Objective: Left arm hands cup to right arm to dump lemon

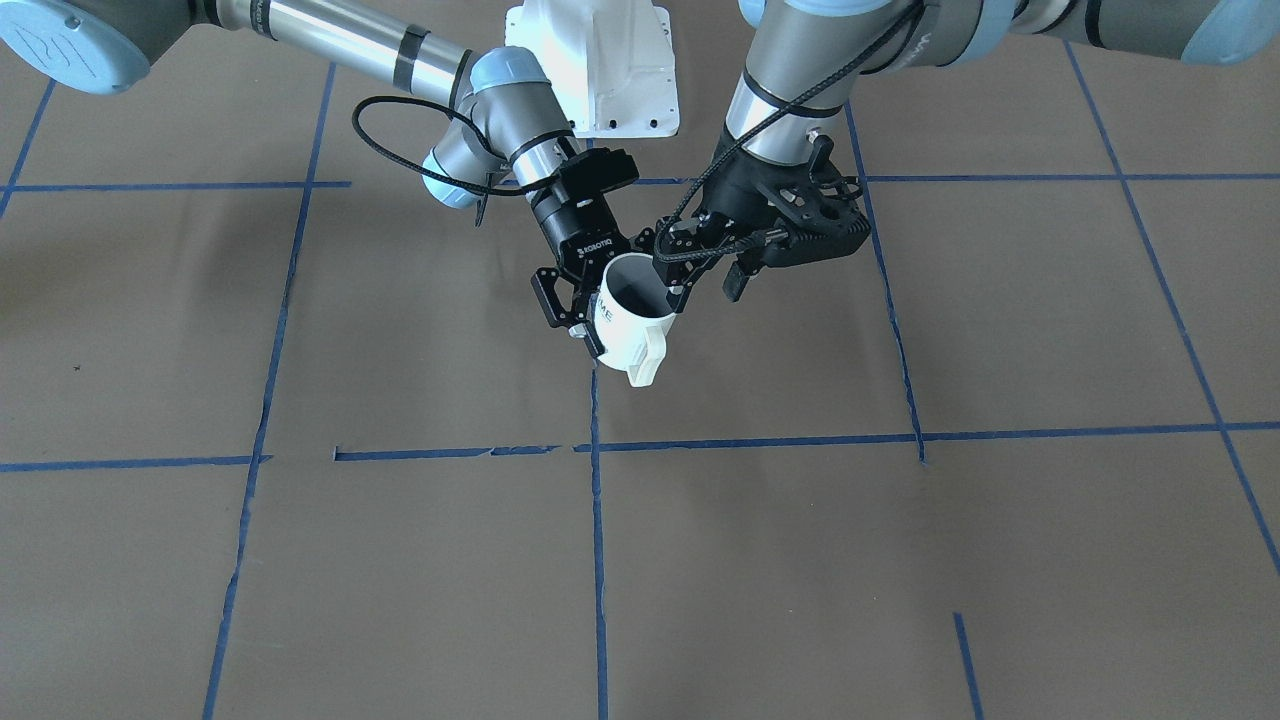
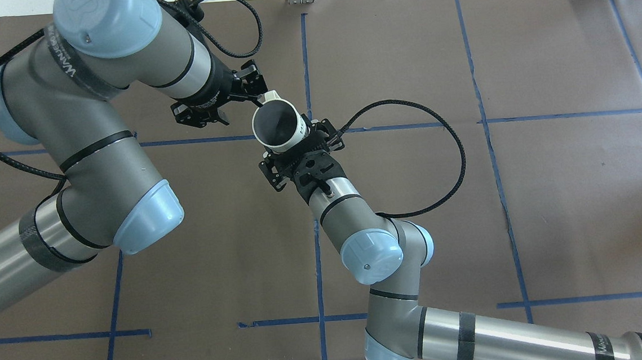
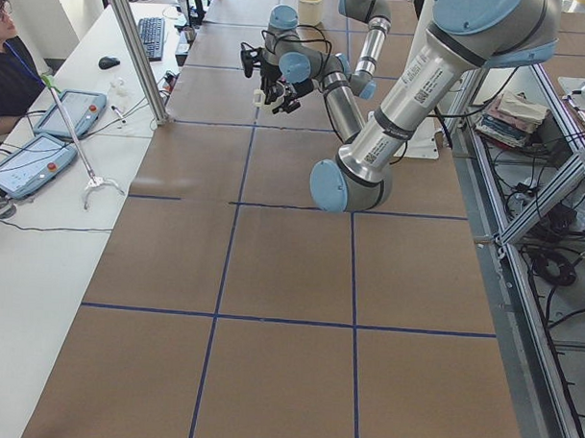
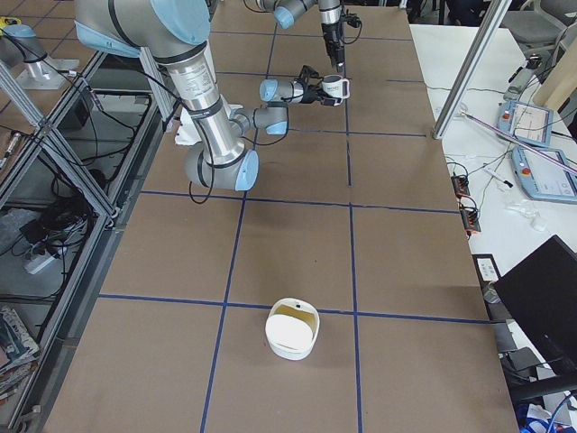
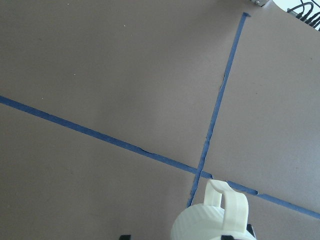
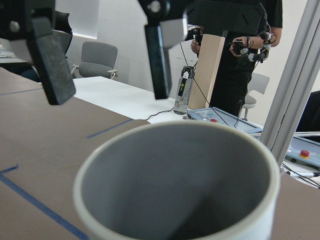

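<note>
jaws of right gripper (image 2: 295, 145) around cup (image 2: 275, 125)

Showing silver tubes and grey joints capped in pale blue on both the left arm (image 2: 88, 162) and the right arm (image 2: 351, 212). Wearing black bands round the tubes. Trailing looped braided black cable (image 2: 462, 159) near each wrist. Bearing white ROBOTIQ lettering on the solid black right gripper (image 2: 296, 145); ending in a holed, open-frame black left gripper (image 1: 708, 288).

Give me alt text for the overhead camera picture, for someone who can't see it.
The right gripper holds a white cup, mouth up toward the camera, above a brown table with blue tape lines. The left gripper is close beside the cup with its jaws open.
</note>
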